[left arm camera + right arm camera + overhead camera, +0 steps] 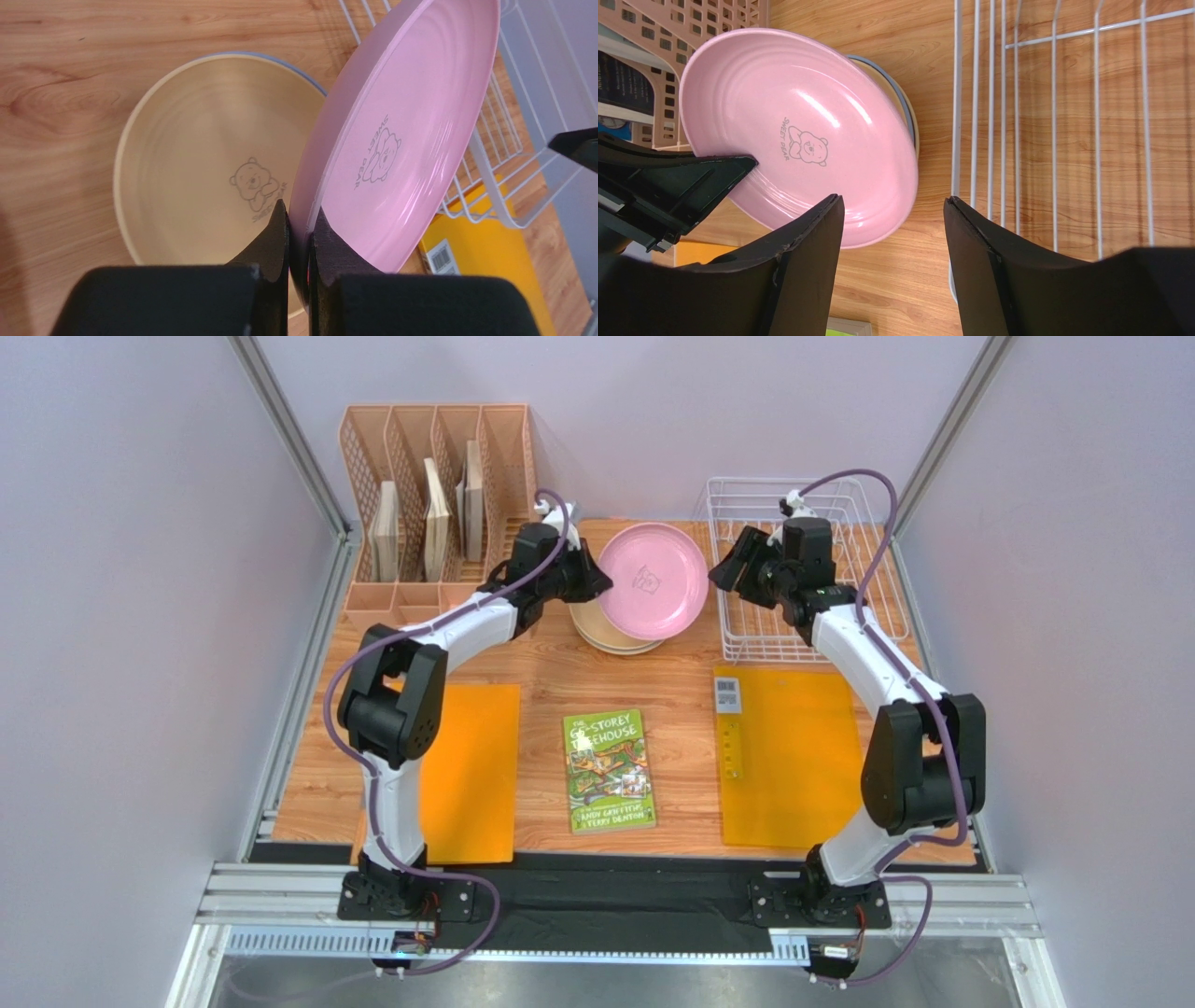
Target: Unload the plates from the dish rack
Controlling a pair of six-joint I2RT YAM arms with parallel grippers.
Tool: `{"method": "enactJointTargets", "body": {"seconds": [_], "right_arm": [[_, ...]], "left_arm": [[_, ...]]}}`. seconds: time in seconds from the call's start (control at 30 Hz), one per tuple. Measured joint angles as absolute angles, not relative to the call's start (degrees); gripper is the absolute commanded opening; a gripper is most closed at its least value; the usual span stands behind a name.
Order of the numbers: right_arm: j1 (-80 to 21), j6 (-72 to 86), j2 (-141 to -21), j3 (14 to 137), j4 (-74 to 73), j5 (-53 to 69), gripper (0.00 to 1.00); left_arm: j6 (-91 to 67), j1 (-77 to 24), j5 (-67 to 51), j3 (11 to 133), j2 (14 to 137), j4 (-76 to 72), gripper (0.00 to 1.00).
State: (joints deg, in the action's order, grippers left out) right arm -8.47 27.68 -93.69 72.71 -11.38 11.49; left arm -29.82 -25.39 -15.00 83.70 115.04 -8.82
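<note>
Black fingers [277, 231] of the left gripper [300, 210] fill the bottom of the left wrist view, pinched tight on the rim of the pink plate [400, 140], one finger on each face. That plate stands tilted, its bear mark facing right, and rises toward the upper right of the frame. Behind it, a cream plate [203, 175] lies flat on the wooden table [70, 84], with the edge of a blue plate [303, 72] peeping out beneath it.

From the right wrist view, the right gripper [892, 201] has its jaws spread wide with nothing between them; the pink plate's near rim sits just beyond the gap. White wires of the dish rack [1004, 105] run down the right half of that frame.

Seen from above, the pink plate sits in the upper middle of the picture, over the stack and just left of the rack. A tan slotted organizer [435, 490] stands at upper left; a green book [609, 769] lies at centre between two orange mats [470, 770].
</note>
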Motion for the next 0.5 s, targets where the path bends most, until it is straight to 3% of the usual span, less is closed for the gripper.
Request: {"method": "enactJointTargets", "body": {"seconds": [0.5], "right_arm": [[-8.45,26.11,-92.36,72.79,-13.08,8.95,0.6]], "left_arm": [[-30.09,-21.17,-11.27,82.89,115.2,-4.49,0.0]]}}
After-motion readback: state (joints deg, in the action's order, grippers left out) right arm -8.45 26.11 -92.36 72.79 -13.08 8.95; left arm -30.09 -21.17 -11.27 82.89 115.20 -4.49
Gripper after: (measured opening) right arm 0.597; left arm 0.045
